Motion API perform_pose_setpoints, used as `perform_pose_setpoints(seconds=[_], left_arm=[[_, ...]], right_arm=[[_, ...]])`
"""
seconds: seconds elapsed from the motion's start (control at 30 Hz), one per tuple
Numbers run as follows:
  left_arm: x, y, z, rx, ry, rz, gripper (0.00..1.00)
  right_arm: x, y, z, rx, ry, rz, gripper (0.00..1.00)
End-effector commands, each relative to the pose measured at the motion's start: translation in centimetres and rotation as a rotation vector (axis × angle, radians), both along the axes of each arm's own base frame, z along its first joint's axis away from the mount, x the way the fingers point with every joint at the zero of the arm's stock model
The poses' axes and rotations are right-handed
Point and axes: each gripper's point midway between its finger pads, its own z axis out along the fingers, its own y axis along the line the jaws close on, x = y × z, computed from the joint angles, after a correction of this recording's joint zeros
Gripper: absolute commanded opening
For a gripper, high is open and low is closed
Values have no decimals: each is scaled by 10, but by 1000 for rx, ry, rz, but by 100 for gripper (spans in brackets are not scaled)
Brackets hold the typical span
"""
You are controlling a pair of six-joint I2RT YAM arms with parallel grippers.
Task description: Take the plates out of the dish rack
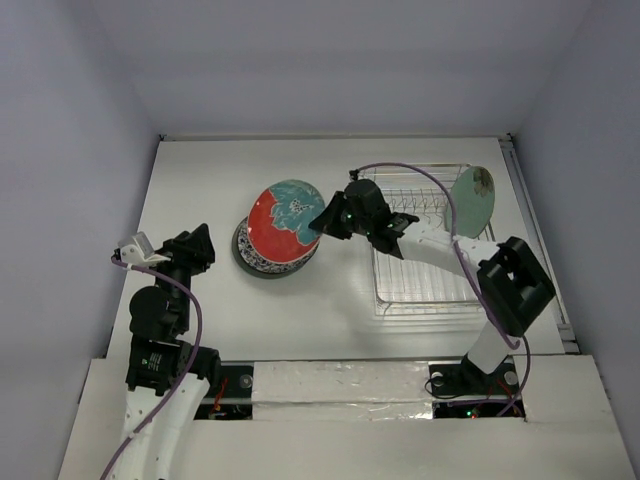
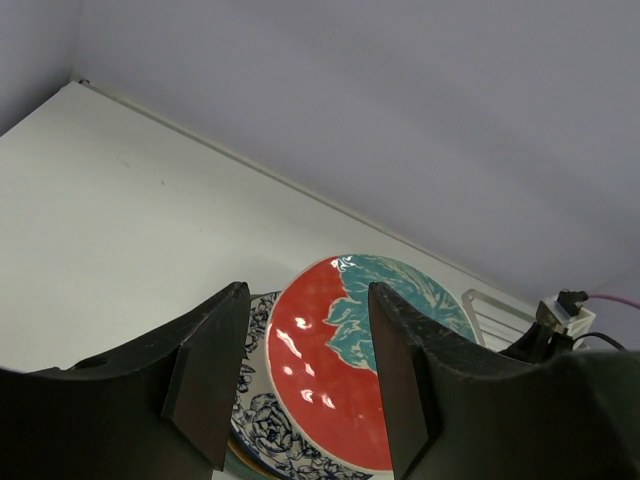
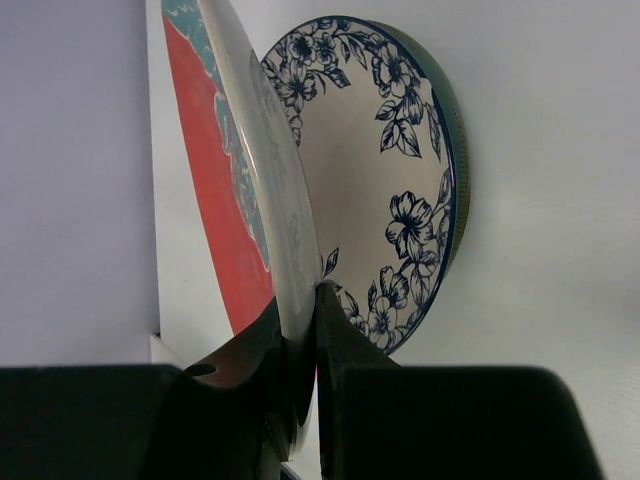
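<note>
Rim of the red plate [image 1: 283, 222] sits pinched in the narrow right jaws, tilted over the blue-floral plate [image 3: 400, 200] mid-frame on the bench [image 1: 200, 180]. Left jaws stand half-wide, empty, lower left — pale green plate [image 1: 473, 200] upright in the dish rack [image 1: 420, 290], upper right.

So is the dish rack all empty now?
No, one pale green plate stands upright at the far right end of the dish rack.

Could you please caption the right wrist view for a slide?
Right fingers clamp the rim of the round red ceramic plate, tilted over the white blue-floral plate.
</note>
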Motion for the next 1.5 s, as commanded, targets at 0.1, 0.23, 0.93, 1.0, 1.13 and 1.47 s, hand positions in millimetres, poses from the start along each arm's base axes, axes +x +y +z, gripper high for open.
perform_pose_setpoints(seconds=[0.1,0.23,0.93,1.0,1.13,1.47], left_arm=[[-3,-1,21,-12,-66,-7,49],[-4,-1,22,-11,-68,-7,49],[-7,0,24,-14,-84,-7,50],[-8,0,26,-15,-91,-7,50],[-8,0,26,-16,-91,-7,50],[-14,1,31,-16,-116,-6,0]], right_arm=[[14,40,66,275,-132,-3,7],[13,47,51,279,-99,-4,9],[2,-31,-25,-371,-113,-63,90],[2,-42,-23,-416,-129,-73,89],[4,-74,22,-456,-231,-173,65],[12,-284,105,-684,-308,-677,0]])
